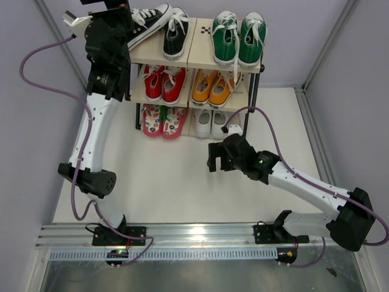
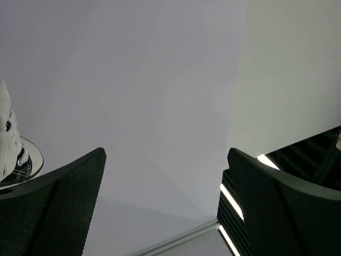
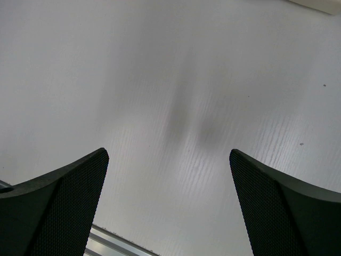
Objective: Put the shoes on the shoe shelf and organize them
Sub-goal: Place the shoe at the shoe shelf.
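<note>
The shoe shelf (image 1: 196,59) stands at the back of the table. On its top board are the two black sneakers (image 1: 174,34), the left one lying askew beside my left arm, and the green sneakers (image 1: 238,40). The pink flip-flops (image 1: 164,120) and the white shoes (image 1: 211,123) sit on the bottom tier. My left gripper (image 1: 104,3) is raised at the shelf's top left corner; it is open and empty (image 2: 165,154), facing the wall, with a black sneaker's edge (image 2: 18,162) at its left. My right gripper (image 1: 213,157) hangs open and empty (image 3: 168,154) over the table in front of the shelf.
Red lace-up shoes (image 1: 164,83) and orange lace-up shoes (image 1: 216,87) fill the middle tier. Grey walls enclose the table on three sides. A metal rail (image 1: 200,234) with the arm bases runs along the near edge. A purple cable (image 1: 36,79) loops left of the left arm.
</note>
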Robot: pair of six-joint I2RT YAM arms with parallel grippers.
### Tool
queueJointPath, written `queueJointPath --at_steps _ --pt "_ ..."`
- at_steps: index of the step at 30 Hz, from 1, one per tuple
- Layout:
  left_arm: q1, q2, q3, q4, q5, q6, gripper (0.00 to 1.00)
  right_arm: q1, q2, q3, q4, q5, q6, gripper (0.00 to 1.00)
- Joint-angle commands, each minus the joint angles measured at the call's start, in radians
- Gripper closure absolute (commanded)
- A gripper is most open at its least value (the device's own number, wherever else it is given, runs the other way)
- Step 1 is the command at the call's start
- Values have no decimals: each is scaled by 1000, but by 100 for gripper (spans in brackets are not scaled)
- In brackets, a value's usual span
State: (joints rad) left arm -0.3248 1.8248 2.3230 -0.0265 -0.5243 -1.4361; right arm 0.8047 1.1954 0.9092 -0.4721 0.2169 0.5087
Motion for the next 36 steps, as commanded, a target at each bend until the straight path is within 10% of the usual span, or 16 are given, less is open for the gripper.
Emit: queueJointPath --at_steps 1,5,10,14,22,36 --pt "3 -84 -25 30 53 170 1 -1 7 7 38 -14 13 0" --pt "68 -142 -57 19 329 603 1 -1 -10 -15 38 -14 14 0" --pt "364 -139 -59 -168 878 603 1 -1 -25 -33 46 -21 4 0" --pt "434 -174 -126 -402 888 877 1 1 -22 -35 59 -33 -4 0" --pt "435 -259 -359 -377 987 1291 1 -1 -2 -21 56 -34 -10 0" --pt "435 -219 -444 -164 1124 1303 1 -1 -2 -27 38 4 17 1"
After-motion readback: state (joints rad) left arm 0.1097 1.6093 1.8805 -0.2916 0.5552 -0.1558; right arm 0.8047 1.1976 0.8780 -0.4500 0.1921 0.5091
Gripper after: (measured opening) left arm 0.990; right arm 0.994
